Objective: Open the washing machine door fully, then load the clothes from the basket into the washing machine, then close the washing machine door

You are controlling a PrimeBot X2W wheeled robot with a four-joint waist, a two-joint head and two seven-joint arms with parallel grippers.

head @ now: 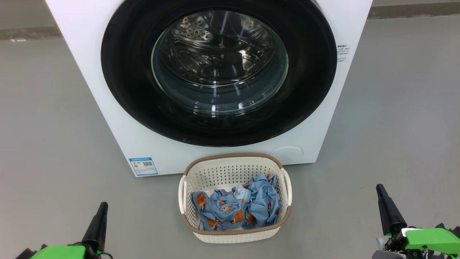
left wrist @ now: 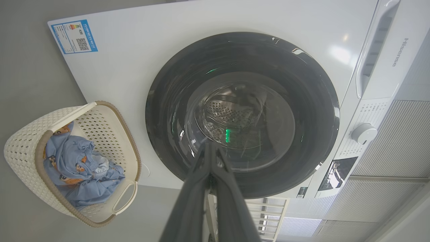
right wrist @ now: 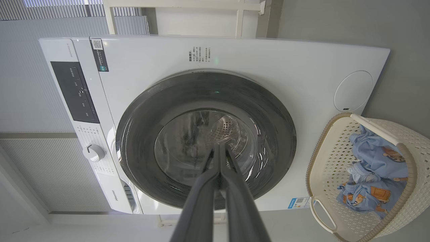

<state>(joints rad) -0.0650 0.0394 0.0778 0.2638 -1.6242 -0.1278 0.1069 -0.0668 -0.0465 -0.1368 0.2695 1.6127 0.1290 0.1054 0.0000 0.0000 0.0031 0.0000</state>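
The washing machine door (head: 219, 68) is closed flat against the front of the washing machine (head: 90, 54). Its glossy black rim rings a bulging glass window, and the perforated steel drum (head: 194, 32) shows through the glass. A small blue label sticker (head: 143, 166) sits at the lower corner of the white front, on the robot's left. On the grey floor (head: 54, 144) just in front of the machine, below the door, stands the basket (head: 235, 235), upright, with its brown rim on top. The clothes (head: 237, 207) lie crumpled in its bottom, light blue with orange-brown figures. The left end effector (head: 97, 219) hangs over the floor well to the left of the basket, touching nothing. Its fingers (left wrist: 201, 174) are pressed together and hold nothing. The right end effector (head: 388, 207) hangs well to the basket's right, likewise clear of everything, with its fingers (right wrist: 205, 188) closed tip to tip and empty. Both point toward the machine's front.
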